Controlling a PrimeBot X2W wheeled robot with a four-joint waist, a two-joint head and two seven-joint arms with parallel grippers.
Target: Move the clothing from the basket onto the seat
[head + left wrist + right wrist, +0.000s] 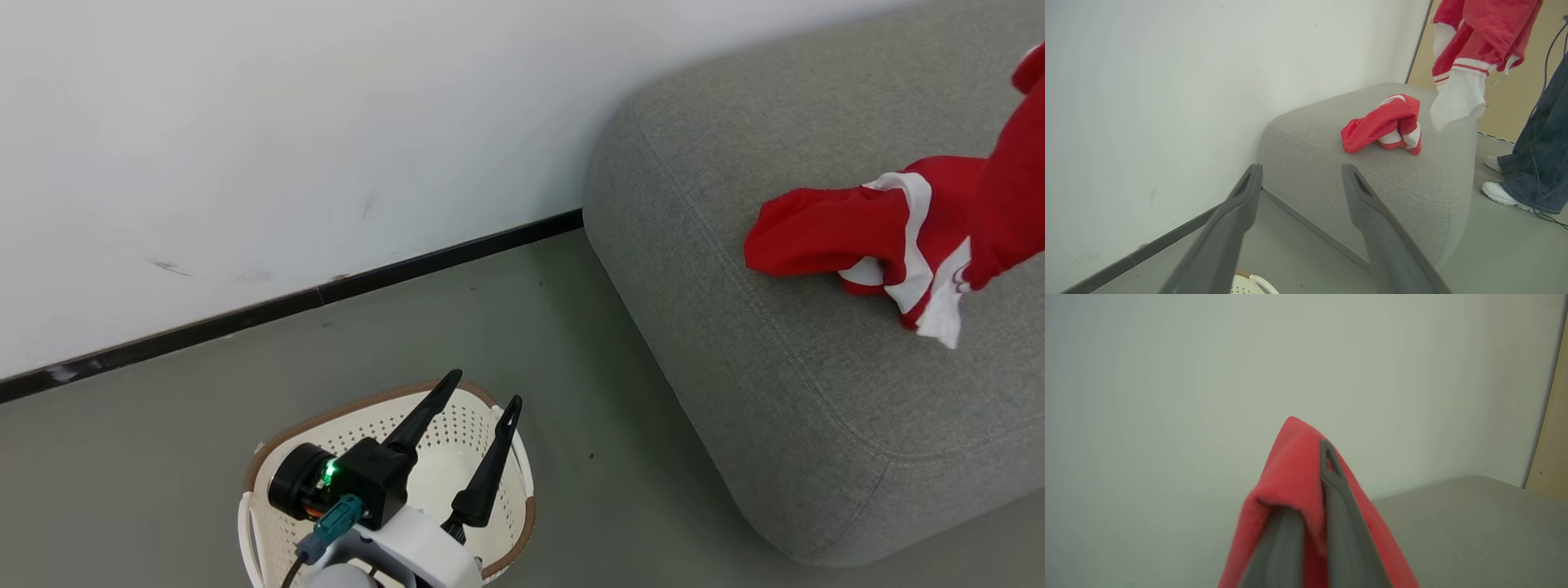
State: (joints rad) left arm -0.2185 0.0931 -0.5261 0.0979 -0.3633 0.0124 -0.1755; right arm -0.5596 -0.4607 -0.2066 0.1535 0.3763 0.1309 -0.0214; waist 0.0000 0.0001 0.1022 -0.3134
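The grey seat (775,392) fills the right of the head view. One red garment with white bands (849,229) lies crumpled on it. A second red-and-white garment (1470,53) hangs in the air over the seat's far side, showing at the head view's right edge (1012,180). My right gripper (1314,457) is shut on its red fabric, which drapes over the fingers. Above the cream basket (343,411) at the lower left, my left gripper (484,389) stands open and holds nothing. The part of the basket's inside that shows holds no clothing.
A white wall with a black skirting strip (326,294) runs behind the basket and seat. Grey floor (571,367) separates the two. A person's legs in blue jeans (1539,163) and white shoes stand beyond the seat, beside a thin cable.
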